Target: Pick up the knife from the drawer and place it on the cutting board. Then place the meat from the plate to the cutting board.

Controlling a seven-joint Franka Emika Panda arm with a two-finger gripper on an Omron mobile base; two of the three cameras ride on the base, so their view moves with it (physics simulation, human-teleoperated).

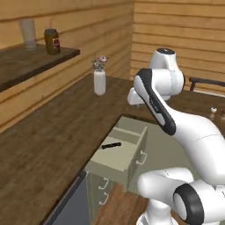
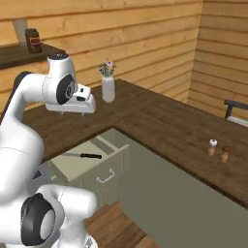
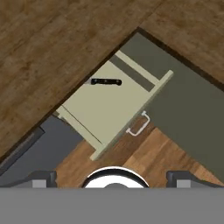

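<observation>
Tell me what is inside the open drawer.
The drawer holds one knife, lying flat near its back, black handle plain, blade partly visible. The rest of its floor is bare. The part still under the counter is covered.

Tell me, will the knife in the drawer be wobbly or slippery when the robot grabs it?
Probably not wobbly: the knife looks slim and stiff. It lies flat on the smooth floor of the open drawer, so it might slide if nudged rather than roll. Its thin black handle gives the open claw little to pinch, so it could twist.
</observation>
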